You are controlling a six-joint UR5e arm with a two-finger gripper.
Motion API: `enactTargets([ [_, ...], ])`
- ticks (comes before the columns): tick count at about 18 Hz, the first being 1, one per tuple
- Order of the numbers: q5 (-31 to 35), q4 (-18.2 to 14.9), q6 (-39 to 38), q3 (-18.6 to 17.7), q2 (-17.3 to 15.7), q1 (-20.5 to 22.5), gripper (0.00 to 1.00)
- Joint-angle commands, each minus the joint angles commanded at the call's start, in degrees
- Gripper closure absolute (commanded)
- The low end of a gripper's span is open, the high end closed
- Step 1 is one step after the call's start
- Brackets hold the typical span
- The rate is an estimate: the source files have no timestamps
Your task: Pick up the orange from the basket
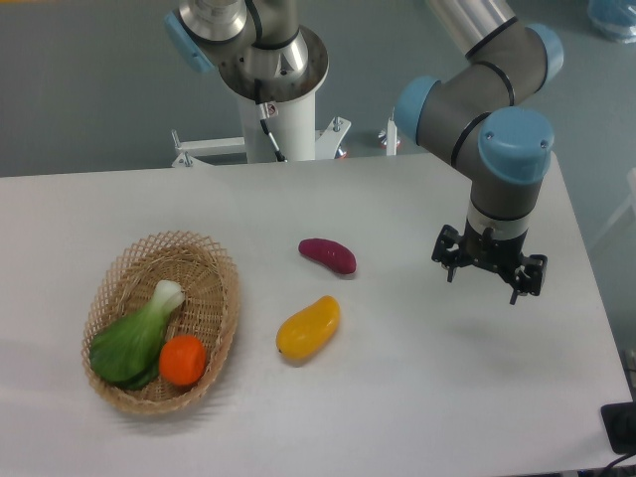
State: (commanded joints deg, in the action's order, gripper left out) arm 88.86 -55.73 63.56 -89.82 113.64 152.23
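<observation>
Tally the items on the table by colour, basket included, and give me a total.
Orange: 1, the orange
Green: 1, the bok choy
Yellow: 1, the mango-like fruit
Purple: 1, the sweet potato
Tan: 1, the wicker basket
Total: 5

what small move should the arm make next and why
Probably swing the gripper left toward the basket. It hangs empty, jaws apart, over bare table on the right, far from the orange, which lies in the basket's near end beside the bok choy.
</observation>
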Motion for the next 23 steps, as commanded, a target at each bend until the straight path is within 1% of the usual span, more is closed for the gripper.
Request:
enactTargets([
  [2,-0.17,0.0,-1.68,0.0,0.0,-0.27,0.0],
  [3,-0.09,0.09,-3.17,0.09,0.0,-1.23,0.0],
  [10,-0.26,0.18,-10.03,0.09,-0.44,-3.96,0.0],
  [12,-0.35,0.18,-12.83,0.26,-0.53,-5.62,0.0],
  [17,-1.31,0.18,-22.67,0.79,-0.18,-10.54,0.0],
  [19,-1.32,0.09,-24.27,0.79,-0.18,-12.21,0.0],
  [20,-1.84,0.0,-25.67,0.79,-0.18,-13.7,0.0],
  [23,-7.27,0.09,-34.17,1.23,0.26,-17.13,0.0],
])
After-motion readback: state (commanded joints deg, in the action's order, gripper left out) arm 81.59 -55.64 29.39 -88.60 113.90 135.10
